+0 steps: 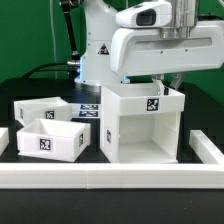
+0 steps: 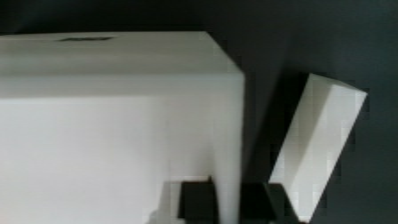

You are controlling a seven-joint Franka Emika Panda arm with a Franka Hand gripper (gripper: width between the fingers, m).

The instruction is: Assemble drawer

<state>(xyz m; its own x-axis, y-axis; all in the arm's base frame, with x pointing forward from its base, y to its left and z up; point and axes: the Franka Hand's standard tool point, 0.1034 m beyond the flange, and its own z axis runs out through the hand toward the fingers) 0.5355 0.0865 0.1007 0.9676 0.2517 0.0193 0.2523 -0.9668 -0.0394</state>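
Arm (image 1: 150,40) is bent over the drawer parts. The claw (image 1: 165,88) is low, at the top rim of the housing (image 1: 145,135).

- **Housing:** directly under the claw, upright on the bench (image 1: 95,165), with its open face toward the exterior camera. There is a square tag (image 1: 154,108) on the upper front edge, just below the claw.
- **Wrist view:** a broad white housing wall (image 2: 107,120) fills most of the picture. The two dark fingers (image 2: 194,203) of the claw (image 2: 240,198) sit either side of that wall's edge. Both fingers lie against the wall.
- **Claw state:** the claw is clenched on the wall.
- **Unidentified slab:** a narrower white slab (image 2: 326,140) stands tilted beyond the outer finger, apart from the wall across a dark gap. I cannot tell which part it is.
- **Trays:** both are well away from the claw, toward the exterior view's left, and lower, on the bench. The front tray (image 1: 55,142) is open side up with its tag facing the camera. The rear tray (image 1: 38,108) is just behind it, close to it or touching, and farther from the claw. Neither is inside the housing.
- **Border rails:** a long white rail (image 1: 100,180) runs along the near edge of the bench, in front of the housing and well below the claw.
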